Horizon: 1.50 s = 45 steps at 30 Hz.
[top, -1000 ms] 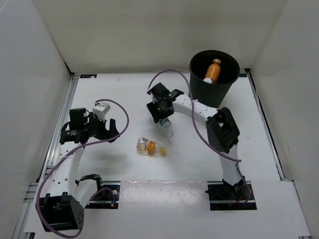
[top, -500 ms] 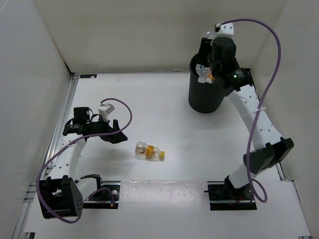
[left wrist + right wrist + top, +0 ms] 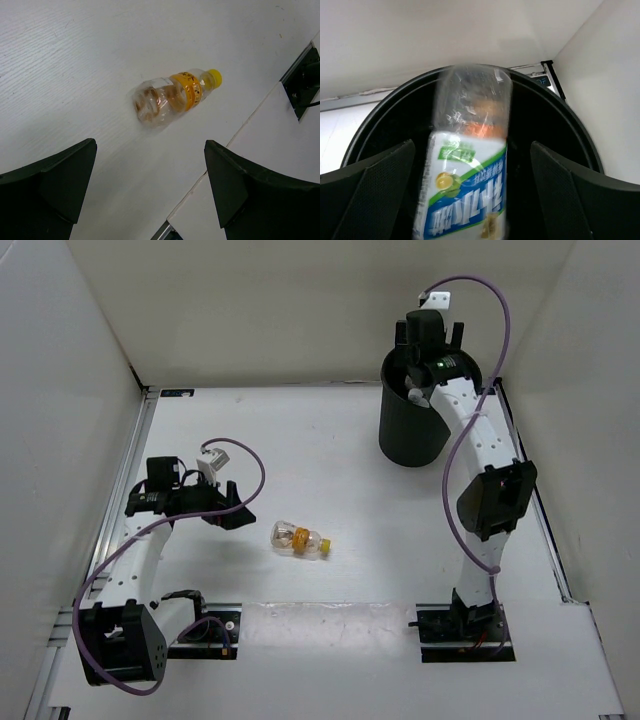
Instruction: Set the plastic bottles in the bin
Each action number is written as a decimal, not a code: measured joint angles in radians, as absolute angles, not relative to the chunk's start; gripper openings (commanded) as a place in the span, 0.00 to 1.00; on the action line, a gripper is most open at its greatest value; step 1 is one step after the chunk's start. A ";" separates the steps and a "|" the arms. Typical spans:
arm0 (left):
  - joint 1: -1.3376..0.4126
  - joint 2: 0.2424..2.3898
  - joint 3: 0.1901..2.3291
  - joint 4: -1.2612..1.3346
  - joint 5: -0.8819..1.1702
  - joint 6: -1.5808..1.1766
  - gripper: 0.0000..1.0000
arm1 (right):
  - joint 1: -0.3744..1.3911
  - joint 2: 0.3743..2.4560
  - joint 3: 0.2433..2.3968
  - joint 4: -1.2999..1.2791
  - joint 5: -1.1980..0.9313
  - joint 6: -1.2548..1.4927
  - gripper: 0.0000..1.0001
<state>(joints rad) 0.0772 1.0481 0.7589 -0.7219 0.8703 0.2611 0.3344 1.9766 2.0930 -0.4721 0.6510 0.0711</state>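
The black bin (image 3: 410, 440) stands at the back right. My right gripper (image 3: 425, 375) hangs over its mouth, open. In the right wrist view the clear bottle with the blue-white label (image 3: 467, 185) is blurred in the gap between my wide-apart fingers (image 3: 375, 190), over the bin's rim (image 3: 560, 115). An orange shape (image 3: 482, 129) shows through its clear part. The small clear bottle with a yellow cap (image 3: 298, 538) lies on its side mid-table. My left gripper (image 3: 236, 506) is open and empty just left of it. That bottle also shows in the left wrist view (image 3: 170, 97), beyond my open gripper (image 3: 150, 145).
White walls close in the table on the left, back and right. A metal rail (image 3: 125, 500) runs along the left edge. A paler board (image 3: 270, 150) covers the near strip of the table, with the arm bases (image 3: 465, 625) on it.
My right arm swung from mid-table up to the bin with the blue-white bottle, and the bottle now sits loose between its opened fingers. My left gripper stayed nearly still.
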 measured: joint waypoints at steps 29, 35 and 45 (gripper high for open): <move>0.110 1.198 0.902 -0.623 -0.064 0.157 1.00 | 1.049 1.843 1.399 -0.485 0.109 -0.064 1.00; 0.120 1.144 0.853 -0.624 -0.063 0.157 1.00 | 1.056 1.865 1.399 -0.491 0.014 -0.079 1.00; 0.147 1.127 0.811 -0.625 -0.023 0.152 1.00 | 1.068 2.019 1.434 -0.495 0.052 -0.006 0.60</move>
<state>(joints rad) 0.1471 1.1267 0.8112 -0.6247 -0.0235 0.1520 1.0676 2.0186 1.4338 -0.4946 0.0521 -0.0055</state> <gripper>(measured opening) 0.993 0.784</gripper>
